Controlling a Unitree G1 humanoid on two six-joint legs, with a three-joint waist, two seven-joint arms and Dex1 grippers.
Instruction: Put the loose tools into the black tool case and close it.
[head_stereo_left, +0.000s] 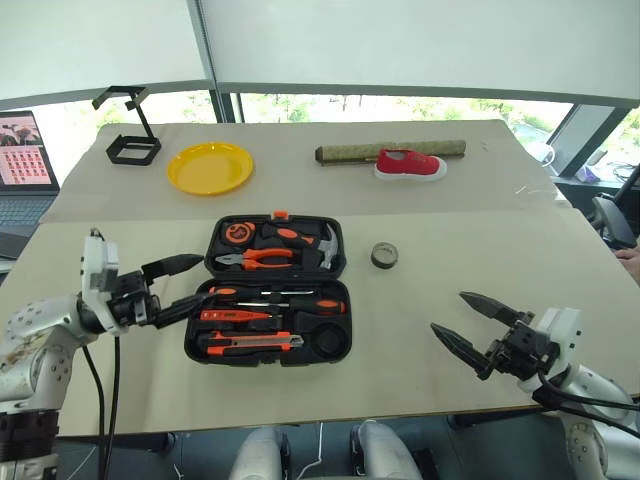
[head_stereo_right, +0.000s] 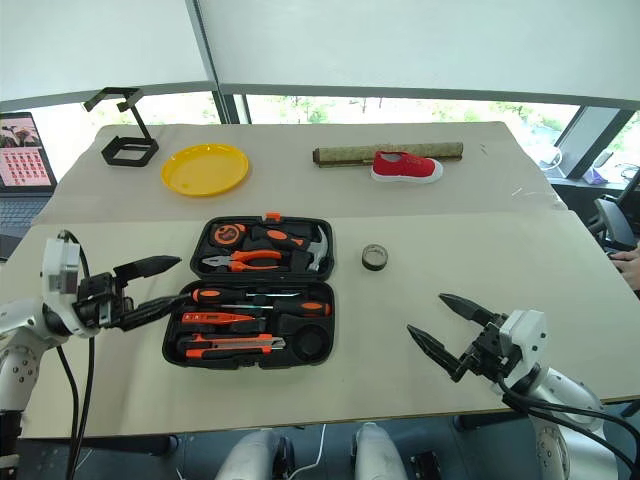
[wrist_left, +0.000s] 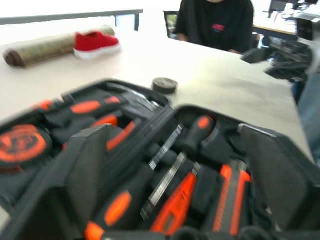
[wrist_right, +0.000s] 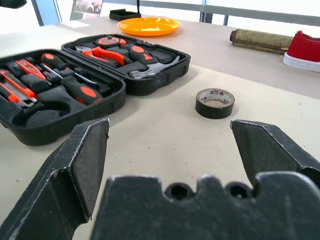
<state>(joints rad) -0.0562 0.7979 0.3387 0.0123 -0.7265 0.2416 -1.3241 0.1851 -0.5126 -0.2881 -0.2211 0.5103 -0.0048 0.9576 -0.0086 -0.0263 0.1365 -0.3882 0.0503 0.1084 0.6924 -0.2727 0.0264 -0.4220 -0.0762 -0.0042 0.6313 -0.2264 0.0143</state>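
roll of tape (head_stereo_left: 384, 255): a small dark ring lying flat on the table, just beside the far-right corner of the black tool case (head_stereo_left: 268, 292) and clear of it; it looks like the one loose tool not yet in a slot.
handling of the tape: probably light and stiff enough to keep its shape; the flat outer band is likely slick, so a pinch across the ring from outside, or one finger through the hole, seems the safest hold.
black tool case: lies open and flat near the middle of the table, its lid half farther from the robot and hinged to the near half.
case contents: the utility knife (head_stereo_left: 252, 342) sits along the near edge of the case, with the screwdrivers (head_stereo_left: 270, 305) in rows behind it; pliers, hammer and tape measure fill the lid half.
handling of the case: hard moulded plastic, likely rigid; closing calls for lifting the far edge of the lid and folding it toward the robot.
left gripper (head_stereo_left: 180, 285): just off the left edge of the case, fingers spread wide, holding nothing.
right gripper (head_stereo_left: 478, 326): well to the right of the case and nearer the robot than the tape, fingers apart and empty, pointed toward the tape.
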